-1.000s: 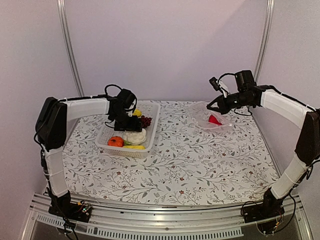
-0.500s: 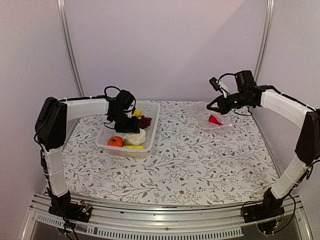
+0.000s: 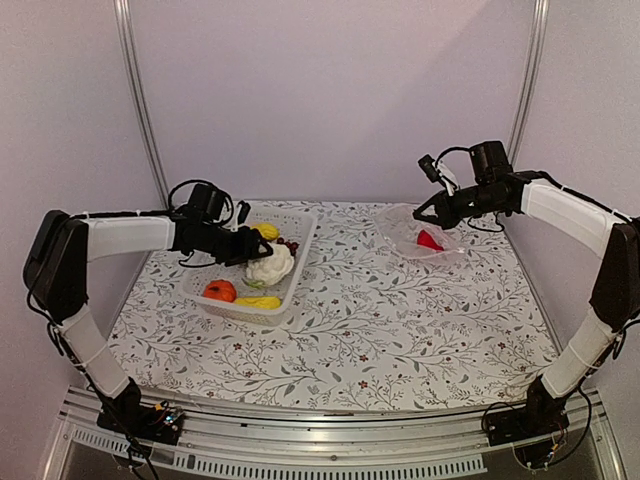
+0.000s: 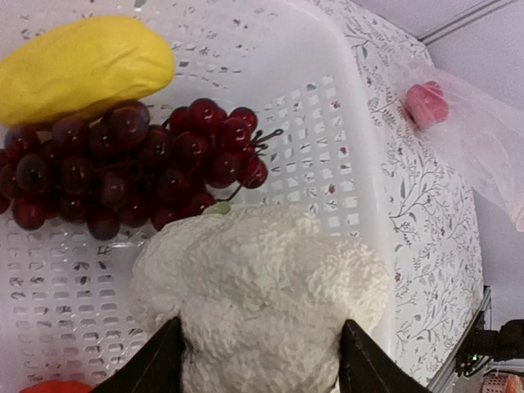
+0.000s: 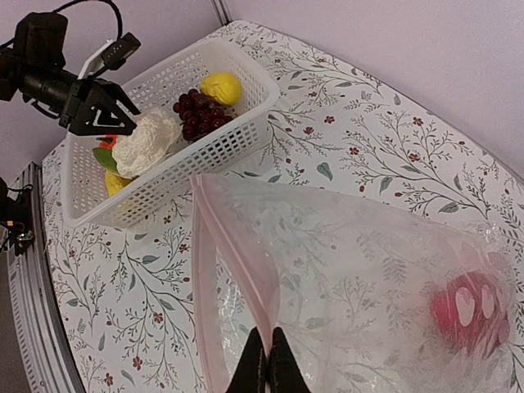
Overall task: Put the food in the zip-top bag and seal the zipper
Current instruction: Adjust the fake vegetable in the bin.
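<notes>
My left gripper (image 3: 246,250) is shut on the white cauliflower (image 3: 271,266), with a finger on each side of it in the left wrist view (image 4: 262,295), inside the white basket (image 3: 296,283). The dark red grapes (image 4: 123,172), yellow lemon (image 4: 82,65), orange tomato (image 3: 218,291) and yellow corn (image 3: 258,301) lie in the basket. My right gripper (image 5: 267,364) is shut on the upper mouth edge of the clear zip-top bag (image 5: 360,270), holding the zipper (image 5: 236,262) open. The red pepper (image 5: 467,311) lies inside the bag at the back right (image 3: 430,240).
The white slotted basket (image 5: 176,176) stands at the back left of the floral tablecloth, its right wall towards the bag. Metal frame posts rise at the back corners. The right arm reaches over the table's back right.
My left arm has swung out to the left and now reaches the cauliflower from the left side. The basket has shifted slightly left. The right arm and bag have not moved.
</notes>
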Motion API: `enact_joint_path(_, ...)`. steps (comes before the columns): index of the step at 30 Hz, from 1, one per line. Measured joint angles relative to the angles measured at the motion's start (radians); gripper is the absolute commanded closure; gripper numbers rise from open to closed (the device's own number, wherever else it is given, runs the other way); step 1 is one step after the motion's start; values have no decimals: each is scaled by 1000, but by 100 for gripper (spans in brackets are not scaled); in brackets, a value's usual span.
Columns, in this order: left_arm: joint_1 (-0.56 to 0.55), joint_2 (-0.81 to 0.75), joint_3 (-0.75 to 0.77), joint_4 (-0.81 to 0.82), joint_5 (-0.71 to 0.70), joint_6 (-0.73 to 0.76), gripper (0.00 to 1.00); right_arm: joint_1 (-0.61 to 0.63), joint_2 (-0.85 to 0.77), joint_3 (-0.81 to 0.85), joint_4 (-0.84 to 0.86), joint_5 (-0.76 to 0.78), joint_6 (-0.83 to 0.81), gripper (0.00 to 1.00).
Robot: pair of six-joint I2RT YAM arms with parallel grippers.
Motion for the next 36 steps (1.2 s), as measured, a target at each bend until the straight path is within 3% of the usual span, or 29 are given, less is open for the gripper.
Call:
enact_joint_path(6,1,28,-6,262,162,-86,37,0,0,0,0,0,0,100)
enact_joint_path(13,19,193,70,362,227,-153,24,0,0,-2,0,-2,0,100)
enact_joint_path(15,23,209,88,362,225,-164,2,0,-1,-2,0,-2,0,100)
enact_joint_path(16,24,209,90,361,221,-163,1,0,-3,-2,0,-2,0,100)
enact_joint_path(23,26,192,61,327,152,-160,0,0,-5,-3,0,-2,0,100)
enact_joint_path(36,16,-14,-31,241,-47,-120,0,0,-5,-3,0,-9,0,100)
